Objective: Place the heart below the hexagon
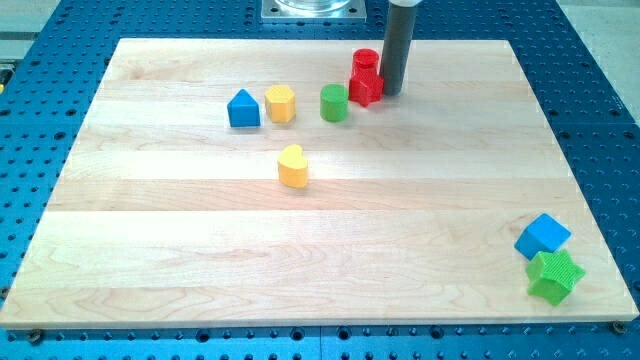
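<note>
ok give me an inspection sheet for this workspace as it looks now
surface: wooden board on a blue perforated table.
job's things: yellow heart left of board centre; yellow hexagon above it, apart.
clutter: blue house-shaped block and green cylinder flank the hexagon; red cylinder and a red block of unclear shape near the top; blue cube touching green star at the bottom right.
grippers: none; my tip is against the red block's right side, far from the heart.
cables: nothing seen.
surroundings: metal base plate at the view's top.
</note>
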Available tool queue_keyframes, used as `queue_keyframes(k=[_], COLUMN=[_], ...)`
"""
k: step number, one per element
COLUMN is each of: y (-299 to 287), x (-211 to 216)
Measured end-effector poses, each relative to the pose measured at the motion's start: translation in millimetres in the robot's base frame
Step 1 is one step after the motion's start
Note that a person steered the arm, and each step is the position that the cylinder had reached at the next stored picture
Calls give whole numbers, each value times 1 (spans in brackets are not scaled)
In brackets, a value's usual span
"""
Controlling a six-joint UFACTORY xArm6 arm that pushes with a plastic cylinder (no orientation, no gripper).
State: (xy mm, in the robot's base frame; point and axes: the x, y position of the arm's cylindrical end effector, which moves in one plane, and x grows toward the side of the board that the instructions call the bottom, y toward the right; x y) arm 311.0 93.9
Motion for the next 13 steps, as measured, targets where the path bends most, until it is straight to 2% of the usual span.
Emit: queue_keyframes(k=[2, 3, 4, 6, 7, 8, 10, 12, 13], y=[-29, -30, -78, -99, -100, -103, -137, -133, -122], x=[88, 88, 122, 143, 191, 219, 99, 106, 126])
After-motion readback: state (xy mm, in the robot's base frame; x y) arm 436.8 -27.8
